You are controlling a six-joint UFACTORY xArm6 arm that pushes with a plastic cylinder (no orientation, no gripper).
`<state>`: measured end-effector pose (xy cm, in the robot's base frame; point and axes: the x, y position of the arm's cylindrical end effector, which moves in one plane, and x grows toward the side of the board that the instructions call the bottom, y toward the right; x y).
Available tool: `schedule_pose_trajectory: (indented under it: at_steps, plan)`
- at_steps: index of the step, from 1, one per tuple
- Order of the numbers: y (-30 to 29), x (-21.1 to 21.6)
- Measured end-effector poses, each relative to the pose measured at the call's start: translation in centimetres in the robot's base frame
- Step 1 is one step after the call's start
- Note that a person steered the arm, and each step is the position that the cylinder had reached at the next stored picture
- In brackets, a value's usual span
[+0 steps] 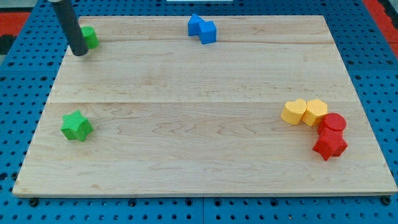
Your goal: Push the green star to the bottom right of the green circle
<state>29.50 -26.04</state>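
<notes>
The green star (76, 126) lies near the view's left edge of the wooden board, toward the bottom. The green circle (90, 37) sits at the top left corner, partly hidden behind my rod. My tip (79, 53) rests on the board just below and left of the green circle, touching or nearly touching it. The star is well below my tip, apart from it.
Two blue blocks (203, 28) touch each other at the top middle. At the right, a yellow heart (293, 112) and a yellow block (315, 112) sit side by side, with a red cylinder (333, 123) and a red star (329, 145) just below them. The board (199, 162) lies on a blue pegboard.
</notes>
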Motion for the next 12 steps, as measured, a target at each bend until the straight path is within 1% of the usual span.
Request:
schedule_pose_trajectory:
  at_steps: [1,2,3,4,5,6,7,8,9,10,11,12]
  plan:
    - [0.9,-3.0]
    - [3.8,0.1]
    - [13.8,9.8]
    - [16.4,20.3]
    - [11.5,24.8]
    - [5.8,23.7]
    - [2.9,20.2]
    - [2.9,13.9]
    - [6.5,11.4]
    - [8.6,15.2]
    - [7.1,15.6]
    - [-0.2,16.0]
